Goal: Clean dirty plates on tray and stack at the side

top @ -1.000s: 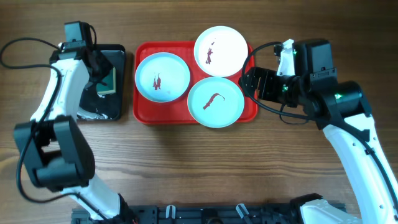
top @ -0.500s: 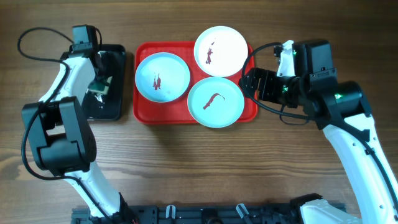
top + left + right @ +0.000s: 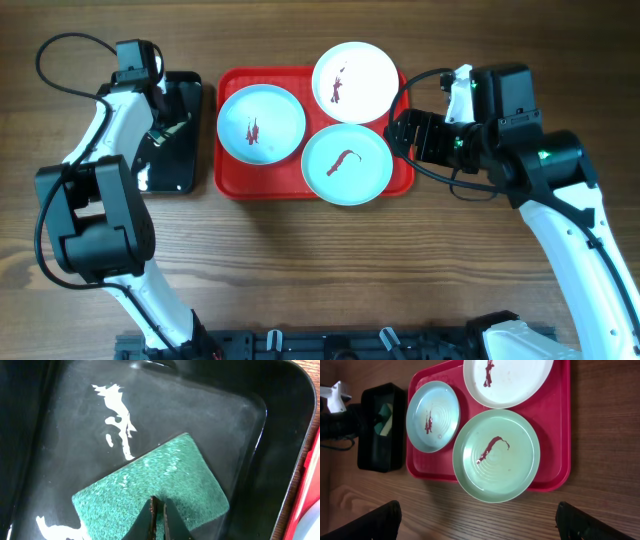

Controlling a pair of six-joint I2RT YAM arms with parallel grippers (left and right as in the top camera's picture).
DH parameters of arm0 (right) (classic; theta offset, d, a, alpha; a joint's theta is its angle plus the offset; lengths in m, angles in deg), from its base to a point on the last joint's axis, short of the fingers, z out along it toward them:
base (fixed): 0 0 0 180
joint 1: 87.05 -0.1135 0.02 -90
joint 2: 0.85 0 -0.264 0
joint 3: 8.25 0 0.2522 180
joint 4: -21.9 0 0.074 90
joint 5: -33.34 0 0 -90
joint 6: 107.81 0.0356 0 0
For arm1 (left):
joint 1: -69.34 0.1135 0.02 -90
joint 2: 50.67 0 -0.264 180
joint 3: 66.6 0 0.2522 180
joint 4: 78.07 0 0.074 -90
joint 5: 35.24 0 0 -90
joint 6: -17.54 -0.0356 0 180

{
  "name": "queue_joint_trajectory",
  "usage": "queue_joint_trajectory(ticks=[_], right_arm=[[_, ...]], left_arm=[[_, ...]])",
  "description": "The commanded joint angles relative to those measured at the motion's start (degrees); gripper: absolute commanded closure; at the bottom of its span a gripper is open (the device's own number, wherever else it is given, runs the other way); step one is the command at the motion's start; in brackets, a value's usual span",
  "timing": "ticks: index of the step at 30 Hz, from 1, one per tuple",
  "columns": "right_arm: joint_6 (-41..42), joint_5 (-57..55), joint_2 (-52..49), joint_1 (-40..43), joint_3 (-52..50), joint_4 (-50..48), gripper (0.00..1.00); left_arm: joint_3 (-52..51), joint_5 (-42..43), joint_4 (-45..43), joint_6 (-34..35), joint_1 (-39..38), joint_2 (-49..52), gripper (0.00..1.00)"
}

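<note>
The red tray [image 3: 230, 182] holds three plates, each with a reddish-brown smear: a pale blue one [image 3: 261, 122] at left, a white one [image 3: 354, 82] at the back, and a pale green-blue one [image 3: 346, 165] at the front. All show in the right wrist view: tray [image 3: 555, 435], plates [image 3: 432, 416], [image 3: 510, 380], [image 3: 496, 455]. My left gripper [image 3: 160, 515] is shut, tips against the green face of a sponge [image 3: 150, 477]; I cannot tell whether it grips it. My right gripper [image 3: 403, 130] is open and empty at the tray's right edge, its fingers wide apart [image 3: 480, 520].
A smaller black tray [image 3: 185, 170] stands left of the red tray, wet inside with white glints [image 3: 117, 415]. It also shows in the right wrist view [image 3: 377, 455]. Bare wooden table lies in front of and to the right of the red tray.
My left arm moved a little above the black tray and the gripper came down on the sponge, which shifted and tilted. The right arm and the plates have not moved.
</note>
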State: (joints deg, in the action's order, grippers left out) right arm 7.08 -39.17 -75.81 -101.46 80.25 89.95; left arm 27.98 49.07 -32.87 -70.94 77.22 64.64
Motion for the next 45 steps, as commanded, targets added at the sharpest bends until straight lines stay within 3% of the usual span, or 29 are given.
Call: queue_joint_trajectory(ticks=[1, 4, 12, 25, 45], right_arm=[[0.6, -1.0, -0.5, 0.2, 1.0, 0.0, 0.0], [0.6, -1.0, -0.5, 0.2, 1.0, 0.0, 0.0], [0.7, -1.0, -0.5, 0.2, 1.0, 0.1, 0.0], [0.7, -1.0, -0.5, 0.2, 1.0, 0.2, 0.0], [0.7, -1.0, -0.5, 0.2, 1.0, 0.3, 0.0]], left_arm=[[-0.2, -0.3, -0.3, -1.1, 0.4, 1.1, 0.96], [-0.2, -0.3, -1.6, -0.9, 0.4, 2.0, 0.94], [-2.4, -0.1, 0.3, 8.4, 0.7, 4.9, 0.96], [-5.1, 0.3, -4.1, 11.9, 1.3, 15.3, 0.96], [-7.8, 2.8, -6.9, 14.4, 2.6, 16.0, 0.96]])
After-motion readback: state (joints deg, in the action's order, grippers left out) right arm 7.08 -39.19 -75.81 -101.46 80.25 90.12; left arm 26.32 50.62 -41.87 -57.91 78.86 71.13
